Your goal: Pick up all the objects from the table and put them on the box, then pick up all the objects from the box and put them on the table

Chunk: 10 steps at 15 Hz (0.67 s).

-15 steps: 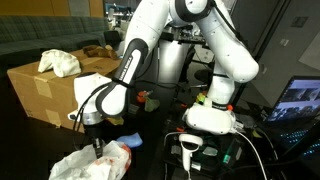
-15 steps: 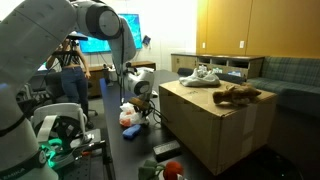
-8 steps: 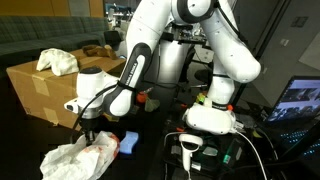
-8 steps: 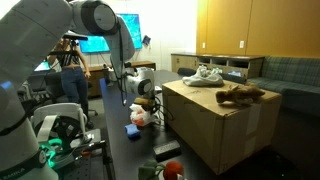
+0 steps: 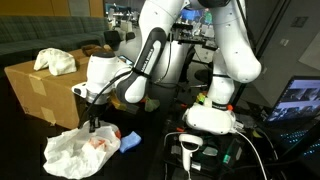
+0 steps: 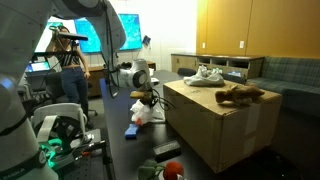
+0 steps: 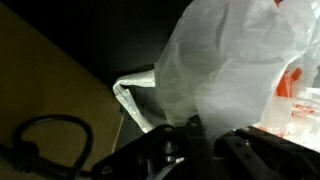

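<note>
Plastic bag (image 5: pixel 80 152) lies crumpled on the dark desk (image 5: pixel 150 155), approx 5 o'clock from the box (image 5: pixel 40 90), w/ a blue item (image 5: pixel 131 142) at its 3 o'clock. Claw (image 5: pixel 96 126) looks clamped on its top fold. In the wrist view the film bunches btw the fingers. Probably v. light, floppy, slick, w/ something orange inside. Pinch gathered folds, not 1 layer, since thin film may slip or tear.

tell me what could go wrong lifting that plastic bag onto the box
1. The gripper seems to pinch only loose film of the plastic bag in its jaws; the film could slip or tear, spilling the reddish contents.
2. The bag sags wide next to the cardboard box, so it could catch on the box's edge going up.
</note>
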Each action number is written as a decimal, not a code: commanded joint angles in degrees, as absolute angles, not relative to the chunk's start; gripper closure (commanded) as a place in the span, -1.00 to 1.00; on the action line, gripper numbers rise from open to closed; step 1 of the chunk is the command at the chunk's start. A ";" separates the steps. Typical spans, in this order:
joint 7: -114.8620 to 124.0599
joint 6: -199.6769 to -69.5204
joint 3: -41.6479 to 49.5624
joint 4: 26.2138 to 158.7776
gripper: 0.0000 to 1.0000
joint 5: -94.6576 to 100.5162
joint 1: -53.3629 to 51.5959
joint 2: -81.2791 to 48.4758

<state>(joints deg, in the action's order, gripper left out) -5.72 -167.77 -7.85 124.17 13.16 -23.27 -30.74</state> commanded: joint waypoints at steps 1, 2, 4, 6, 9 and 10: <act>-2.56 -170.77 -8.13 134.61 0.93 12.30 -21.20 -20.47; -1.39 -171.03 -7.71 136.21 0.93 12.25 -21.10 -18.56; 1.81 -172.17 -6.52 140.66 0.95 12.24 -21.01 -13.67; 5.61 -172.75 -4.49 144.43 0.92 12.13 -21.67 -8.79; 13.22 -171.41 -0.86 148.83 0.96 15.00 -22.93 -1.38; 16.26 -170.78 0.32 149.52 0.94 16.80 -23.10 0.50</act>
<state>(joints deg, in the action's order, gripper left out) 8.53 -170.95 -3.13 143.95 13.36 -21.42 -8.09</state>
